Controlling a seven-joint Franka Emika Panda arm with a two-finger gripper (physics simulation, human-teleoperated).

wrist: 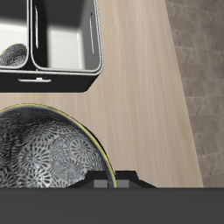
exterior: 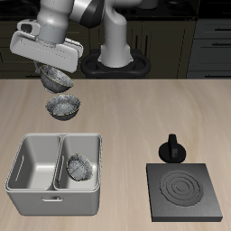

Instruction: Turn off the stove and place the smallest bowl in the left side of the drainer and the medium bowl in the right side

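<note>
My gripper (exterior: 56,70) hangs over the back of the table, shut on the rim of the medium bowl (exterior: 57,81), a glittery grey bowl lifted clear of the tabletop. That bowl (wrist: 44,153) fills much of the wrist view, right against the gripper (wrist: 105,182). The smallest bowl (exterior: 79,166) lies in the drainer (exterior: 36,194), in the compartment nearer the stove, and its edge (wrist: 13,55) shows in the wrist view inside the drainer (wrist: 66,77). The other compartment holds nothing. The stove (exterior: 185,189) has dark coil rings, and its black knob (exterior: 171,149) stands just behind it.
A third, wider grey bowl (exterior: 63,106) sits on the table just below the lifted one, between it and the drainer. The robot's base (exterior: 115,59) stands at the back.
</note>
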